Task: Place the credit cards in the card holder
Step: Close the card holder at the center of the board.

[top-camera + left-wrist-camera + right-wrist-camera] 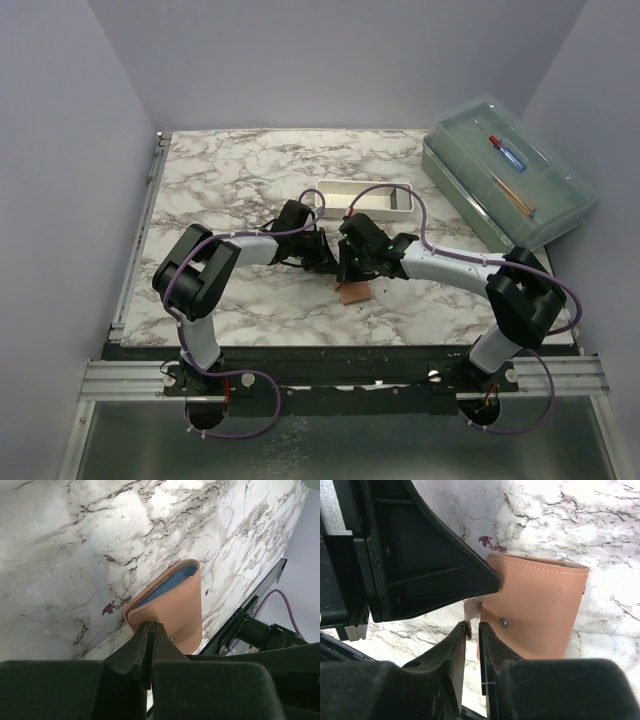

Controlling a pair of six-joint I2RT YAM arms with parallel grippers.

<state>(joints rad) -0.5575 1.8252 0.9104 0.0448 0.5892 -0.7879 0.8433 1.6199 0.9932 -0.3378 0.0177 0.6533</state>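
The tan card holder (353, 292) lies folded on the marble between both arms. In the left wrist view a blue strip shows between the covers of the card holder (172, 600). I cannot make out the credit cards as separate things. My left gripper (151, 626) is shut, its tips pinched on the holder's near edge beside the snap dot. In the right wrist view the card holder (540, 605) shows its tan cover. My right gripper (472, 626) stands open by a narrow gap, and the small tan tab (472, 611) hangs into that gap, touching the left finger.
A white tray (403, 203) sits just behind the grippers. A large clear lidded box (470, 130) stands at the back right with pens inside. The table's front rail (340, 375) runs close below the holder. A dark red stain (490, 543) marks the marble.
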